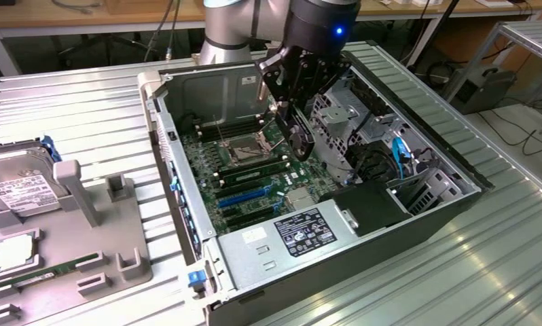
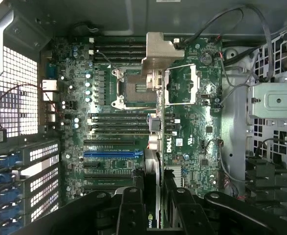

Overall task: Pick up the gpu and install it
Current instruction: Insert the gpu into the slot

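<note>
Where the arm hangs over the open computer case [image 1: 173, 146], the gripper [image 1: 292, 115] is clamped on the gpu [image 1: 301, 146], a thin, flat, dark card held on edge in the upper middle of the exterior view. It sits above the green motherboard [image 1: 244, 183] and is not seated in any slot.

From the wrist, two black, jointed fingers [image 2: 131, 205] squeeze the gpu [image 2: 154, 139] between them. Seen edge-on, the card is a narrow strip ending in one folded silver metal bracket [image 2: 158, 51]. It runs over the motherboard [image 2: 192, 127] just beside the one square, metal-framed processor socket [image 2: 136, 88]. One bright blue slot [image 2: 111, 153] lies among the long black slots. The case [image 2: 16, 29] has grey sheet-metal walls, one of them punched with a fine grid of holes.

In the lower middle of the exterior view, one boxy grey power supply [image 1: 289, 238] carries a dark printed label. One blue cable [image 1: 398, 153] curves through the case at the right centre.

The case stands on a ribbed, shiny metal table [image 1: 89, 109]. At the exterior view's left lies a matte grey plastic tray [image 1: 99, 224] with upright posts. The tray holds one silver hard drive [image 1: 17, 193] with a white label, one square processor chip [image 1: 10, 251] and one narrow green memory stick [image 1: 45, 272], all well apart from the gripper.
</note>
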